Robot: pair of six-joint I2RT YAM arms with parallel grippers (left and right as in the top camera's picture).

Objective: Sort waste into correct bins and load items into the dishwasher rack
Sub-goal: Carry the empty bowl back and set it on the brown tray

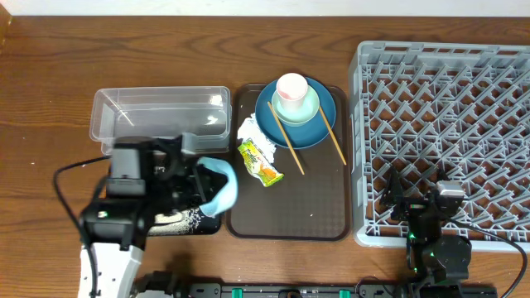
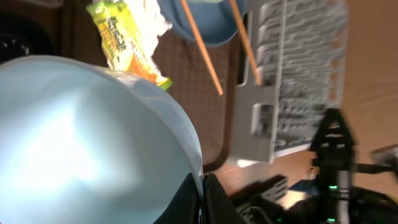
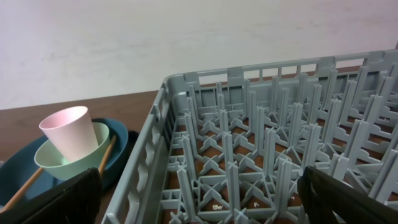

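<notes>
Two jobs meet here: we judge we have tipped rice grains (image 1: 172, 217) from the pale blue-white bowl (image 1: 222, 187) into the black tray (image 1: 192, 227) at seven o'clock. Our left gripper (image 2: 203, 198) pinches its rim, fully closed. Our right gripper (image 1: 418, 203) gapes empty at the dishwasher rack (image 1: 363, 124), three o'clock. Next the bowl needs carrying there. The clear tub (image 1: 103, 124) at ten o'clock looks empty.

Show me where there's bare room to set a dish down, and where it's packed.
Bare: the front half of the tray, from wrapper and chopsticks to its near rim; also the rack. Packed: the tray's back, where plate, green bowl, cup and tissue crowd together.
</notes>
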